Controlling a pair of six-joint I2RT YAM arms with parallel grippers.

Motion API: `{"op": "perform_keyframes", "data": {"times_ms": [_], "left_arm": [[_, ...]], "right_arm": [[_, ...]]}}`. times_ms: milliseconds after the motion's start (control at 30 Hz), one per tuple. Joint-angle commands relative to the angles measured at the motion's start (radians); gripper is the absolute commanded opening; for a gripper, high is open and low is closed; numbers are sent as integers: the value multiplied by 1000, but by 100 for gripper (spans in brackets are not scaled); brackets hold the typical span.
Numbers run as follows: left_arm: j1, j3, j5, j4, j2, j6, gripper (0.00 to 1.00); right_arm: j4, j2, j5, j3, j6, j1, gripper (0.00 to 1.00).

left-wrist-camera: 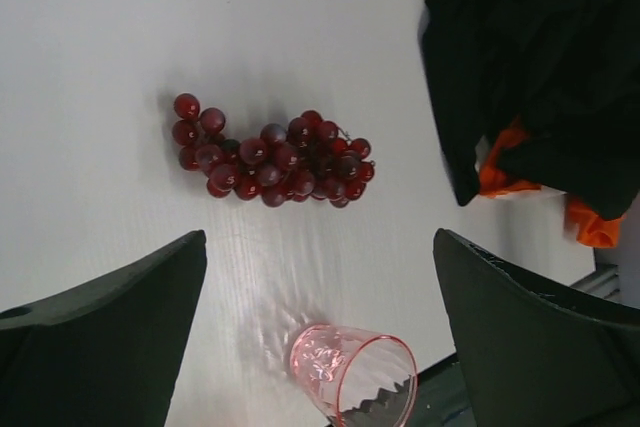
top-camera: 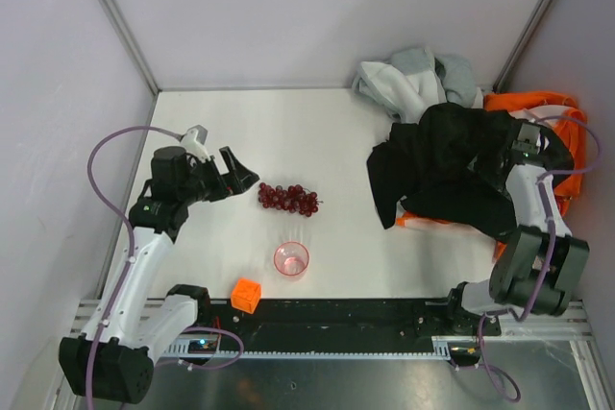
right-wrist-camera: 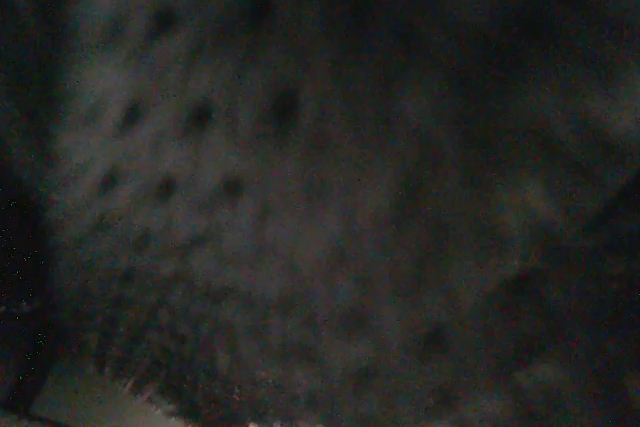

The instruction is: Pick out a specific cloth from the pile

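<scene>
Soft crumpled clothes pile (top-camera: 432,160) right of the glossy grapes (top-camera: 288,199)
Left end effector (top-camera: 240,182) spread beside them; right end effector (top-camera: 527,146) buried in black fabric (right-wrist-camera: 320,187), can't tell.

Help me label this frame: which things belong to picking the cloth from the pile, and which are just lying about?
Job: pile; the cloth itself can't be told apart in it.
Lying about: grapes, cup, orange cube.

Pile (top-camera: 452,160) at far right of table (top-camera: 288,132), reaching back corner. Grapes (top-camera: 287,199) mid-table, left of pile, well apart. Cup (top-camera: 291,259) before grapes. Cube (top-camera: 247,294) left of cup, at front edge. Left gripper (top-camera: 242,178) just left of grapes. Right arm (top-camera: 524,194) over pile's right side.
</scene>
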Motion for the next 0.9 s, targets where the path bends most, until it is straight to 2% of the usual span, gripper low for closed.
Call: {"op": "perform_keyframes", "data": {"times_ms": [0,67,167,300,500,867], "left_arm": [[5,48,102,19,-34,-60,99],[5,37,114,19,-43,-69,100],[6,14,125,20,-65,-79,100],[6,-16,131,20,-94,-88,100],[4,-26,148,20,-106,-93,100],[0,-47,171,19,-76,-102,100]], "right_arm": [[-82,-183,-3,-1,2,30,89],[-113,-256,-9,-2,15,36,96],[-164,-352,-42,-6,29,47,99],[-207,-466,-117,-19,48,54,99],[-234,-556,-241,-57,100,77,99],[-162,-665,-308,-293,303,259,99]]}}
